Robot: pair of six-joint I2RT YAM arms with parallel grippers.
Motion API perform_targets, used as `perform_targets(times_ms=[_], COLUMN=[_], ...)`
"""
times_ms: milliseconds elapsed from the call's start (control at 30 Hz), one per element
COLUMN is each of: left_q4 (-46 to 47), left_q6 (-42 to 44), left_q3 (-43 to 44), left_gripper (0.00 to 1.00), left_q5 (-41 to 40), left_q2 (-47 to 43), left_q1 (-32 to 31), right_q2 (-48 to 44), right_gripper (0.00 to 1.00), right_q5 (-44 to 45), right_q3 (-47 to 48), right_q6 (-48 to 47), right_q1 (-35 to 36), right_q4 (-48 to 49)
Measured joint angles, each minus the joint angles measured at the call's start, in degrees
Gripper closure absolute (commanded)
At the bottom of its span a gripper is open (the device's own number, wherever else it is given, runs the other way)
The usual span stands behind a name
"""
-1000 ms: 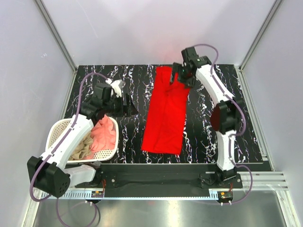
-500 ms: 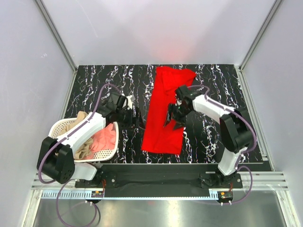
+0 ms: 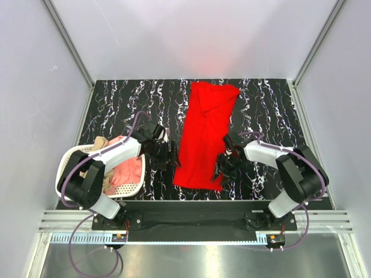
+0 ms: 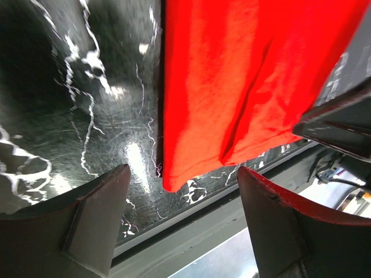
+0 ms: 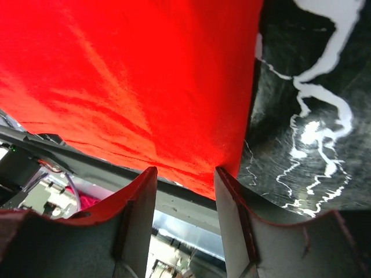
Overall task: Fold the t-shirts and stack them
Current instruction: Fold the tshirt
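Red t-shirt (image 3: 206, 136): long strip running far to near edge of table (image 3: 127, 101). Left gripper (image 3: 165, 154) gapes at near-left hem corner. Right gripper (image 3: 223, 167) is half-narrowed at near-right, apparently pinching nothing. Pinch both corners level before lifting.

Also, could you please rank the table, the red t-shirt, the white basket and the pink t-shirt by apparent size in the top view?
1. table, largest by far.
2. red t-shirt and white basket, about alike; the left arm covers part of the basket, so unranked.
3. pink t-shirt, smallest, partly hidden.
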Motion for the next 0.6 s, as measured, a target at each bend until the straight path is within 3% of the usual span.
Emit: perform_targets(times_ms=[133,300,600], left_q4=[0.5,1.2,1.3], left_q6=[-1.3,-2.3,-4.2], left_q3=[-1.6,-3.1,-4.2], left_gripper=[0.28,0.28,0.32], left_q5=[-0.4,-1.0,-3.1], left_q2=[0.9,1.0,2.3], left_q1=[-1.7,-3.1,-4.9], right_q2=[-3.2,-9.7,-10.7], right_gripper=[0.46,0.37,0.39], right_q5=[0.6,1.9,3.2], right_q3=[-1.1,-1.1,-3.8], right_q6=[0.4,1.9,3.2], right_q1=[0.0,0.0,0.0], right_q4=[0.2,-2.6,-4.0])
